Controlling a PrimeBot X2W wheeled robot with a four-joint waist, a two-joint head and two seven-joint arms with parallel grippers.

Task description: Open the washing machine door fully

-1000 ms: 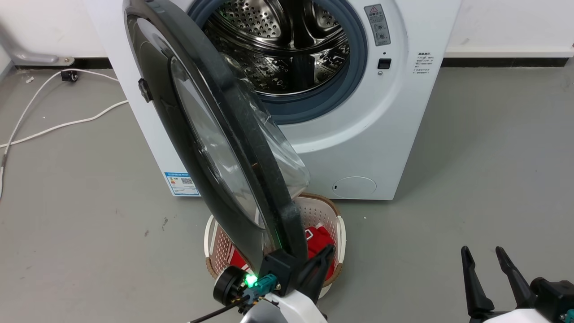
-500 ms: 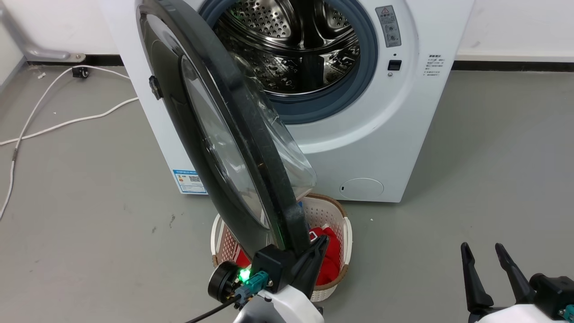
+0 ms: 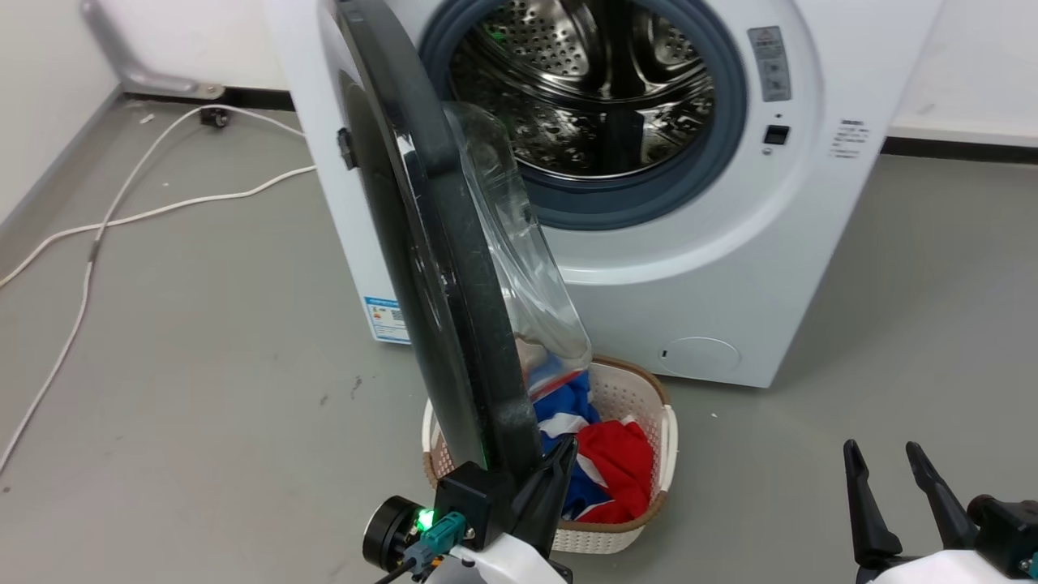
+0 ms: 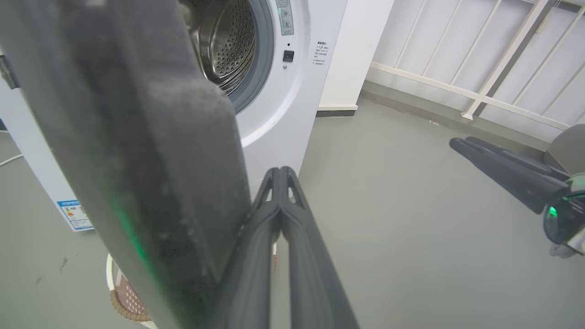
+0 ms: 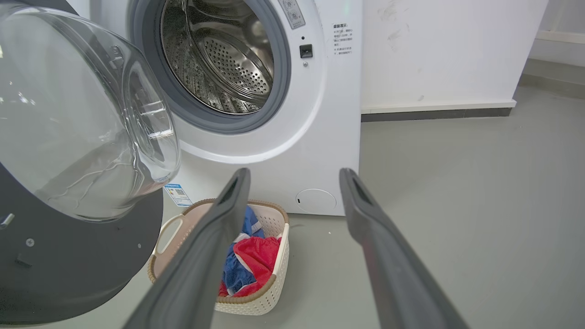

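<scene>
- the washing machine door (image 3: 478, 324) stands swung out from the white washing machine (image 3: 730, 268). it is hinged on the machine's left side and turned nearly edge-on to the robot, with its clear glass bowl (image 3: 519, 243) bulging to the right.
- the steel drum opening (image 3: 600, 89) lies uncovered behind it, further back.
- the left gripper (image 3: 568, 450) sits at the door's near lower rim. its two fingers are clenched together on nothing and lie against the right side of that rim.
- the right gripper (image 3: 881, 448) hovers at the near right, well apart from the door, fingers spread and empty.
- a white basket (image 3: 666, 422) of red and blue clothes (image 3: 616, 462) stands on the grey floor (image 3: 203, 365), just in front of the machine and below the door.
- a white cable (image 3: 162, 207) trails across the far left floor.
</scene>
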